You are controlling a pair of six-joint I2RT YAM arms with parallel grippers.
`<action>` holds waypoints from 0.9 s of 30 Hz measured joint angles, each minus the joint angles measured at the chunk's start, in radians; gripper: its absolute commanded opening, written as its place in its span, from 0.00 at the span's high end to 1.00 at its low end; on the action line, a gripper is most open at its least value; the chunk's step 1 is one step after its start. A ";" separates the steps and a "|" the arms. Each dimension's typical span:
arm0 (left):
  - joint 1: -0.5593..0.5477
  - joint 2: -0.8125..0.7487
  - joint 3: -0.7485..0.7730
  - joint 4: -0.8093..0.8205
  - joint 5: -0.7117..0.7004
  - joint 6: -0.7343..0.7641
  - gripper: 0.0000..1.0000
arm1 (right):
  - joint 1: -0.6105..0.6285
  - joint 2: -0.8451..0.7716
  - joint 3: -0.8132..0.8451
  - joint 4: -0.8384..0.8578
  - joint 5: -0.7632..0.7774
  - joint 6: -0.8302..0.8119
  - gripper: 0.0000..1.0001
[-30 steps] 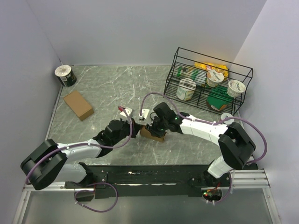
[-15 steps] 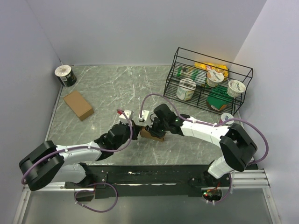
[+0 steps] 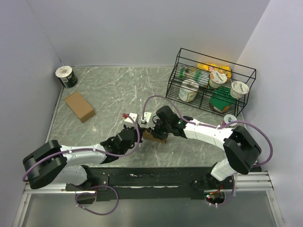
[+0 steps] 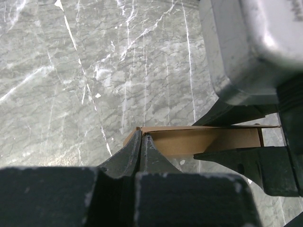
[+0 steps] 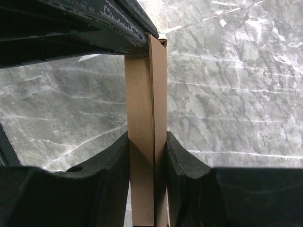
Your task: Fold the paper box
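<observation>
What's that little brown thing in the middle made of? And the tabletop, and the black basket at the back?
The paper box: thin brown cardboard, matte, with layered cut edges showing. The table: grey-green with white veins and slightly glossy; it looks like marble, though it could be a printed laminate. The rack: thin black wire, probably coated metal.

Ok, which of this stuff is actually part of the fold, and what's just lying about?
In the job: paper box, right gripper clamped on it, left gripper shut at its corner.
Lying about: second brown box, roll, wire rack with cups.
</observation>
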 measured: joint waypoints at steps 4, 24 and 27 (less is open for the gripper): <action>-0.002 0.002 -0.017 0.033 0.000 0.002 0.99 | 0.000 -0.001 -0.001 0.002 0.000 0.002 0.63; -0.070 0.076 0.087 -0.047 0.000 0.041 0.99 | -0.019 -0.216 -0.006 -0.087 0.129 0.245 0.04; -0.076 0.080 0.105 -0.077 -0.003 0.042 0.99 | -0.028 -0.290 -0.006 -0.164 0.167 0.321 0.10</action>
